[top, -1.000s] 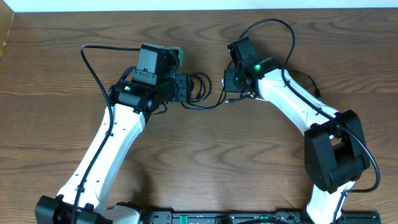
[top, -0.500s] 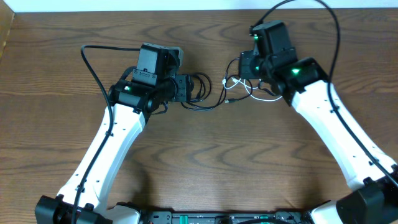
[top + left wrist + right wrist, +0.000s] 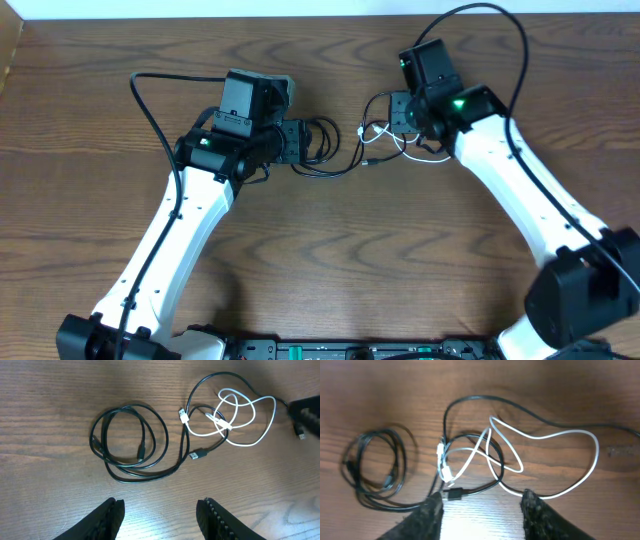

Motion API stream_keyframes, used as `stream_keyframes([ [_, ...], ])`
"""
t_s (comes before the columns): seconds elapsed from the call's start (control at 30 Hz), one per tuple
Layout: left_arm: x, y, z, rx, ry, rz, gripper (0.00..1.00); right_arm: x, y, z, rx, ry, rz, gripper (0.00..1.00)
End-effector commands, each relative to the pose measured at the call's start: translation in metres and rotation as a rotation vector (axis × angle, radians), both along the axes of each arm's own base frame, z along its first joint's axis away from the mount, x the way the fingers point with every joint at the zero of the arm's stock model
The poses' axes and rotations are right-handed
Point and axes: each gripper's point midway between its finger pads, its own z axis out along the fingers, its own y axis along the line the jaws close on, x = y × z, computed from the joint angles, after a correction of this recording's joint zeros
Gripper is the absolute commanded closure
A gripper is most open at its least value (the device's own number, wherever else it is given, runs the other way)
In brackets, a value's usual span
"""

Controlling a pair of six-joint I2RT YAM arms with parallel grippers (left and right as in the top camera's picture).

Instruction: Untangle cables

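Two cables lie loosely crossed on the wooden table between my arms. The black cable (image 3: 125, 440) is coiled to the left, and its tail runs right to a flat plug (image 3: 197, 455). The white cable (image 3: 240, 415) lies in loops across that tail. My left gripper (image 3: 160, 510) hovers open just short of the black coil, holding nothing. My right gripper (image 3: 482, 505) is open over the white cable (image 3: 545, 435). Its left finger stands beside the black plug (image 3: 455, 494) and nothing is between the jaws. From overhead, the left gripper (image 3: 303, 140) and right gripper (image 3: 398, 114) flank the white loops (image 3: 400, 150).
Thick black cords run from each arm, one arcing over the left arm (image 3: 150, 110) and one over the right (image 3: 500, 30). The table's far edge meets a white wall (image 3: 320, 8). A black rail (image 3: 350, 350) lines the near edge.
My right gripper has gone from shut to open and drawn back up and to the right, uncovering the white cable's loops. The left arm and black coil have not moved.
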Motion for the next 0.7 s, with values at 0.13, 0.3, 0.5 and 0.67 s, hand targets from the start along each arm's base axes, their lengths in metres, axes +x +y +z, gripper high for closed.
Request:
stream_keyframes([
  [0.13,-0.001,-0.003,-0.003,-0.002,0.007,-0.02,0.48,0.004,-0.009,-0.043,-0.049,0.1,-0.019,0.48],
  [0.3,-0.001,-0.002,-0.003,-0.002,0.008,-0.02,0.43,0.003,-0.011,-0.06,-0.056,0.146,-0.02,0.46],
  [0.5,-0.002,-0.003,-0.004,0.006,0.003,-0.034,0.35,0.0,0.003,-0.067,-0.013,0.174,0.106,0.37],
  [0.67,-0.002,-0.002,-0.005,0.011,0.005,-0.038,0.28,-0.001,0.005,-0.068,-0.012,0.178,0.147,0.34],
])
